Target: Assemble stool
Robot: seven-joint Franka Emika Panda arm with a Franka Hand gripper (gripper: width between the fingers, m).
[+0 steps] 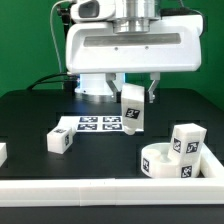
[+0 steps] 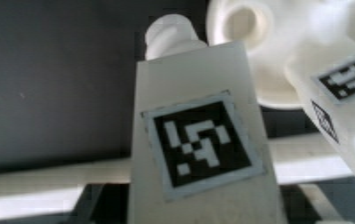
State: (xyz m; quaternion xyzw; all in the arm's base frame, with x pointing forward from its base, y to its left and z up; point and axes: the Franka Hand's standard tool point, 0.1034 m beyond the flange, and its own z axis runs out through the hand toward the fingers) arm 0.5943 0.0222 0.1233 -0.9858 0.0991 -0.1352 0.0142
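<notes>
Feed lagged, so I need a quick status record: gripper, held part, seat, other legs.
gripper: shut on held leg
held leg: roughly upright, tag facing exterior camera, near the marker board
seat: on table, exterior view's right, near border rail
second leg: standing in the seat
loose leg: on table, exterior view's left of marker board

White ring seat (image 1: 160, 162); 1st leg (image 1: 131, 110) upright aloft, 2nd leg (image 1: 60, 141) flat, 3rd leg (image 1: 188, 140) standing in seat.

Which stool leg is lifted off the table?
The leg gripped in the hand, hanging in the air. The other two sit low: one at the exterior view's left, one standing in the seat.
</notes>
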